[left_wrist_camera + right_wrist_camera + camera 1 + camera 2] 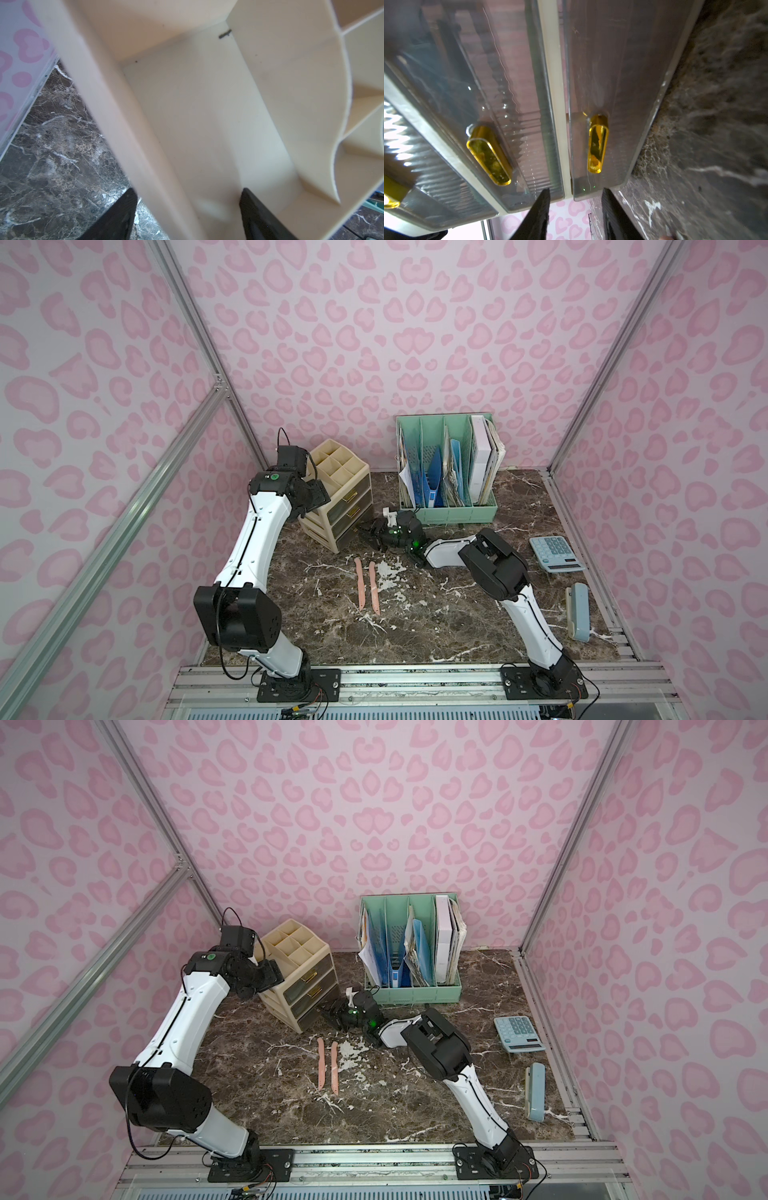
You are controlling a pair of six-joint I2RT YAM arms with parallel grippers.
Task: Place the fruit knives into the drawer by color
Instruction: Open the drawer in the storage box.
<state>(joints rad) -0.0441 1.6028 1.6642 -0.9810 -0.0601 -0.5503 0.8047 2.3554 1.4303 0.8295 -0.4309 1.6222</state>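
You are at the step of opening a drawer. The two pink knives [360, 584] lie side by side on the table [436, 614], just in front of the drawer box [340, 485]. No claw touches them. I see no green or blue knives anywhere.

Your right claw [576, 194] is low by the table, facing the bottom drawer [623, 83]. Its fingers are partly apart and hold nothing. The gold handle [598, 143] is just ahead of them, not between them yet.

Your left claw [188, 192] is wide. It sits over the side wall [116, 116] at the top of the box, one finger outside and one inside. It does not seem to squeeze.

Next, I think you need to push the right claw forward until the handle is between its fingers. Then close on the handle and pull straight out. The box looks light, so the left claw should stop it sliding.
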